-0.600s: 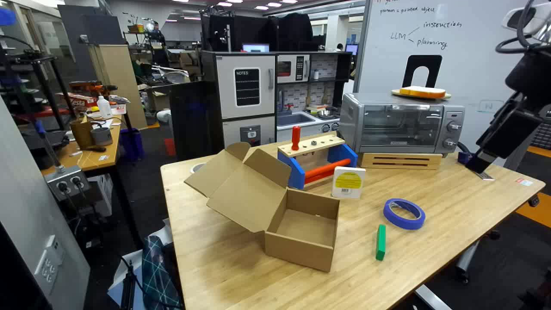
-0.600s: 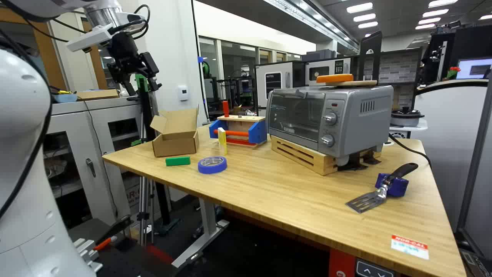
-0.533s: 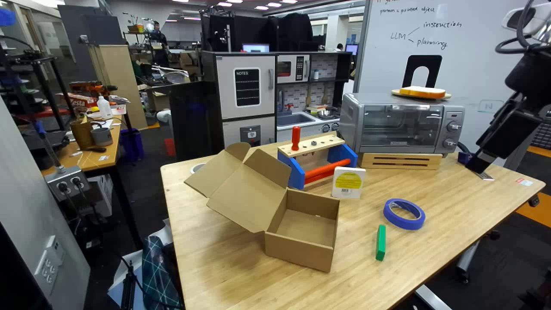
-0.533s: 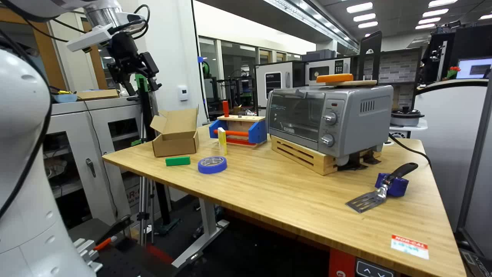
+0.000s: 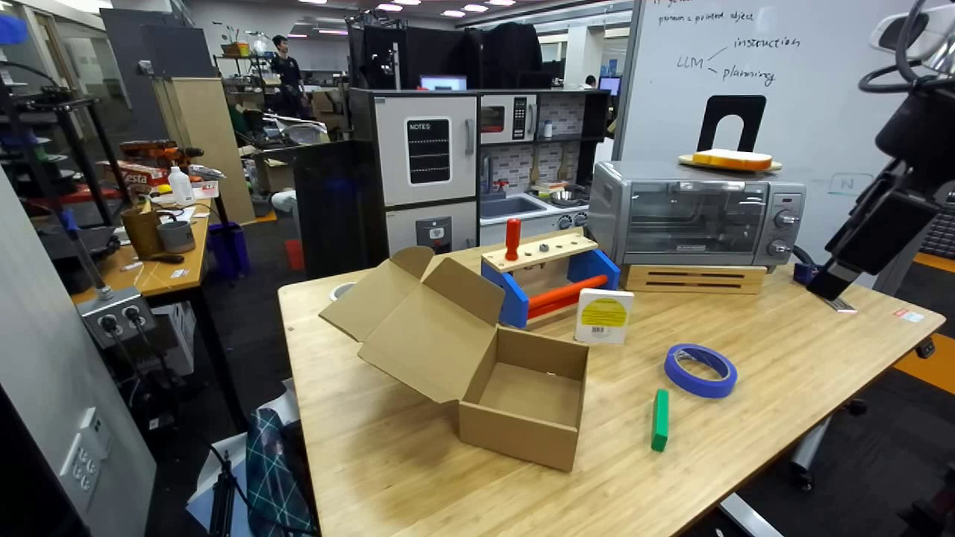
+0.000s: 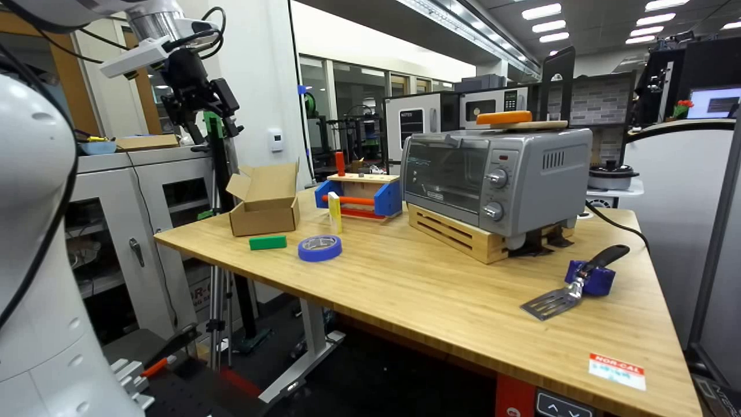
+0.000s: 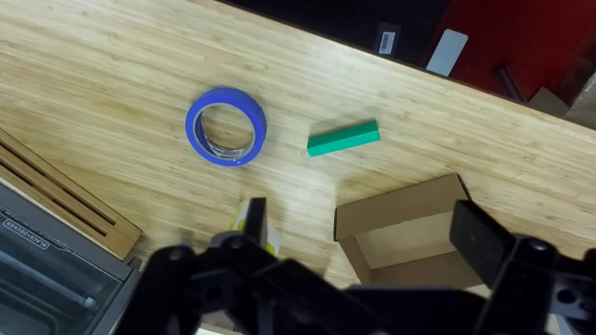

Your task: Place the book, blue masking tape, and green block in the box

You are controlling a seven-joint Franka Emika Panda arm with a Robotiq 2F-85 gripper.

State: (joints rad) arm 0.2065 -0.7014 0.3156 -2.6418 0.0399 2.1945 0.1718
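Note:
In both exterior views the brown box [image 5: 518, 440] stands on the table with its flaps folded back and its top uncovered; its inside looks bare. The book [image 5: 606, 315] stands upright behind it, partly covered by a finger [image 7: 255, 218] in the wrist view, where a bit of the book's cover [image 7: 274, 239] shows. The blue masking tape [image 7: 259, 123] lies flat. Between tape and box rests the green block [image 7: 343, 138], also seen in an exterior view as a green block [image 6: 268, 242]. My gripper [image 6: 217, 134] hangs high above the table, open, with nothing between its fingers.
A red-and-blue toy tray [image 5: 515, 302] stands just behind the book. The toaster oven [image 6: 498, 179] sits on a wooden crate [image 6: 454, 234], with a plate and bread on top. A spatula [image 6: 558, 301] lies on a blue holder near the table's far end.
A person in the far background has come into clearer view, moving rightward in an exterior view. The arm, the gripper and the objects on the table have not moved.

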